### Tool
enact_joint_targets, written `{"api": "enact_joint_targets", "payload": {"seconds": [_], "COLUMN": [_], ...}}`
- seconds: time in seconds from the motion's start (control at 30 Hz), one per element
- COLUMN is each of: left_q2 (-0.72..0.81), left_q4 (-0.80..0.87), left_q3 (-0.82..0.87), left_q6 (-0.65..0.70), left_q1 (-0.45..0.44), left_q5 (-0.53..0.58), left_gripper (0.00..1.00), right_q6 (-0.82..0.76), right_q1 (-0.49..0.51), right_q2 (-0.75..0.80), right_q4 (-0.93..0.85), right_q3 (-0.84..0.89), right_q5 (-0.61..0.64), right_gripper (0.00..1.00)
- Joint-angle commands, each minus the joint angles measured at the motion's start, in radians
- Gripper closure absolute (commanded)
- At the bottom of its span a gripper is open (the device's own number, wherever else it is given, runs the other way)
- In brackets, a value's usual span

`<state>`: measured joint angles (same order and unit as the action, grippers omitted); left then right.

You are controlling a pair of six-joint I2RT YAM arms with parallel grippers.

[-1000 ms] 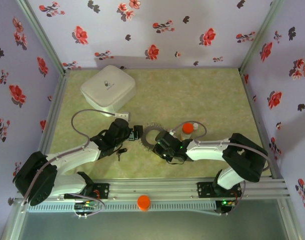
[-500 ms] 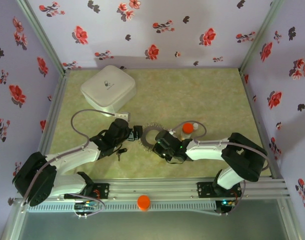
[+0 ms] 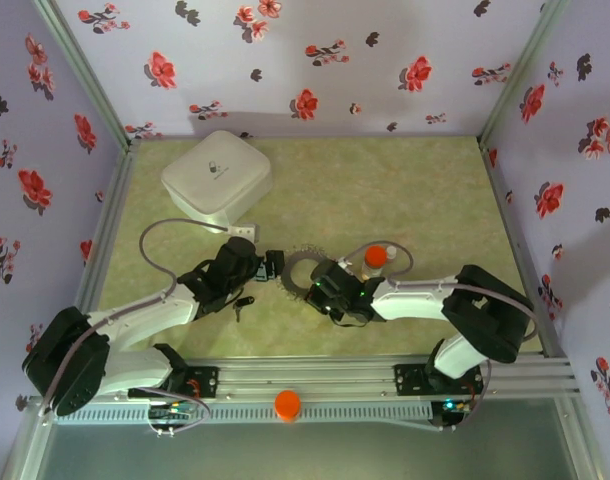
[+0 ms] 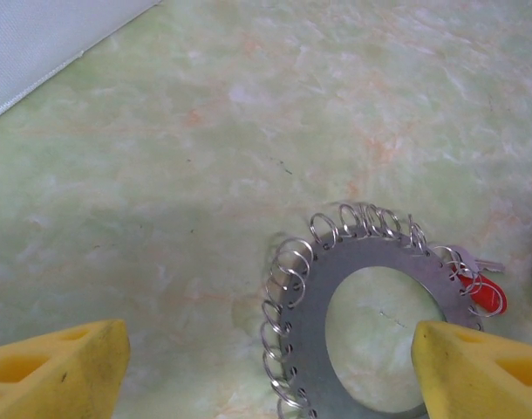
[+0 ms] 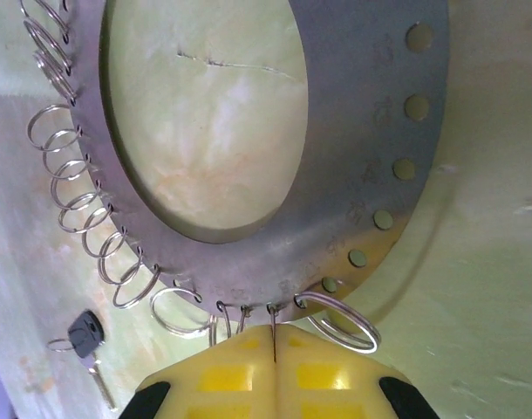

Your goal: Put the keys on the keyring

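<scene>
Well, right hand (image 5: 275, 349) pinches a keyring (image 5: 371, 175) rim loop, left hand (image 4: 268, 362) spread beside it; black key (image 5: 87, 336) loose near keyring, not threaded yet.

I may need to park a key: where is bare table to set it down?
Bare: far table between the white box and the right wall; near patch between keyring and front rail. Crowded around it: left gripper, right gripper, pill bottle, black key.

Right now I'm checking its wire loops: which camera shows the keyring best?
Left wrist: the keyring lies nearly whole, loops sharp. Right wrist crops it close; the top view shows it tiny.
</scene>
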<state>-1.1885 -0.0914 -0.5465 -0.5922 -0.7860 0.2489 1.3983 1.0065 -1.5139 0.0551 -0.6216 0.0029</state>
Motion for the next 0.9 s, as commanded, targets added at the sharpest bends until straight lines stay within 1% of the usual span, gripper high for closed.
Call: {"api": "enact_joint_targets", "payload": {"seconds": [0.0,0.13,0.2,0.3,0.47,0.6,0.7,0.87], "left_q2": [0.03,0.054,0.078,0.119,0.192,0.241,0.254,0.235], "left_q4": [0.011,0.014,0.008,-0.013,-0.045,-0.053,-0.102,-0.1], "left_q3": [0.003,0.002,0.006,0.021,0.032,0.035,0.065,0.048], "left_q6": [0.029,0.08,0.112,0.174,0.316,0.427,0.509,0.657], "left_q1": [0.004,0.004,0.007,0.007,0.007,0.007,0.012,0.029], "left_q5": [0.033,0.039,0.041,0.033,-0.013,-0.048,-0.057,-0.183], "left_gripper": [0.16,0.16,0.16,0.17,0.15,0.12,0.11,0.13], "right_q6": [-0.155,-0.474,-0.638,-0.859,-1.141,-1.329,-1.421,-1.528], "right_q1": [-0.006,-0.004,-0.006,-0.024,-0.06,-0.114,-0.155,-0.2], "right_q2": [0.076,0.156,0.204,0.232,0.26,0.293,0.316,0.316], "right_q4": [-0.164,-0.295,-0.397,-0.558,-0.646,-0.631,-0.571,-0.508], "right_q3": [-0.053,-0.12,-0.167,-0.256,-0.332,-0.351,-0.346,-0.351], "right_q5": [0.049,0.063,0.098,0.132,0.095,-0.004,-0.101,-0.282], "right_gripper": [1.0,1.0,1.0,1.0,1.0,1.0,1.0,1.0]}}
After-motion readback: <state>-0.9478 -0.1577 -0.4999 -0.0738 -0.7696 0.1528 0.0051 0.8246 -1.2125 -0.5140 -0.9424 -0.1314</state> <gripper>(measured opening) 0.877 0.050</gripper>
